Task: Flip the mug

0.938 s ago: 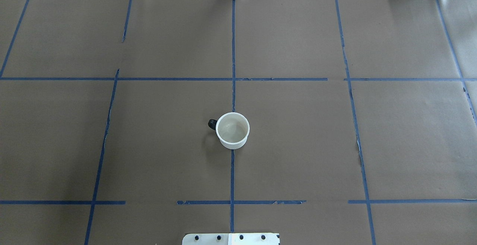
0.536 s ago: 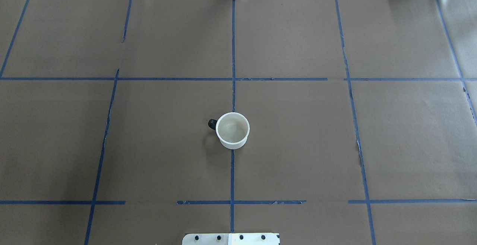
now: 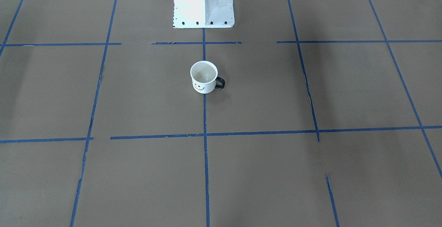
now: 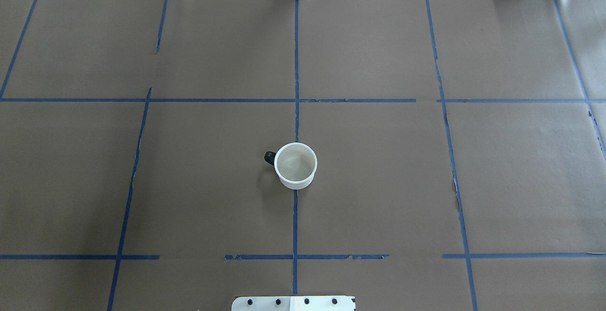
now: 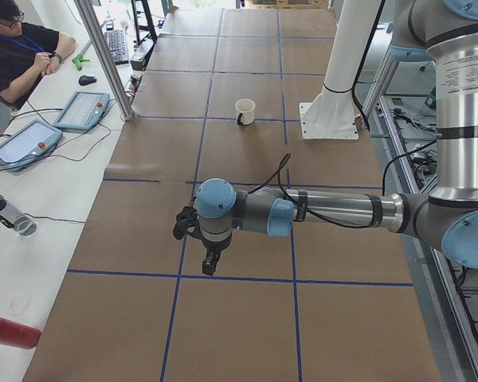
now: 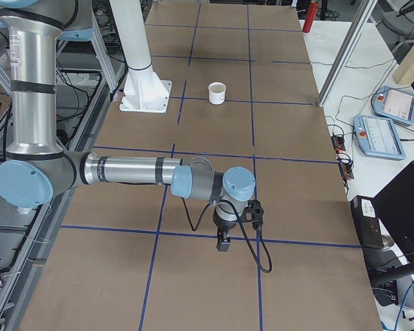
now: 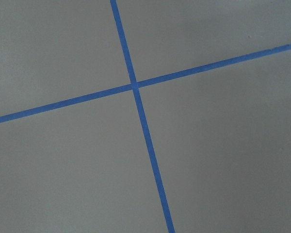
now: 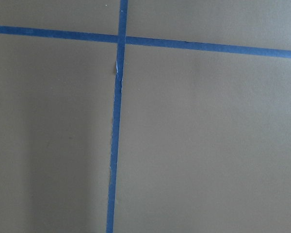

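Note:
The white mug [image 4: 295,165] stands upright, opening up, near the table's middle on the centre tape line. Its smiley face [image 3: 199,87] faces away from the robot and its dark handle [image 4: 269,157] points to the robot's left. It also shows in the side views [image 5: 244,111] [image 6: 217,92]. My left gripper [image 5: 209,263] hangs over the table far out to the left of the mug. My right gripper [image 6: 223,241] hangs far out to the right. Both show only in side views, so I cannot tell whether they are open or shut. The wrist views show only brown paper and blue tape.
The table is covered in brown paper with a blue tape grid [image 4: 296,100]. The white robot base [image 3: 203,2] stands behind the mug. An operator [image 5: 24,48] sits beyond the table's far side, with tablets [image 5: 80,110] and a red bottle [image 5: 12,330] beside it.

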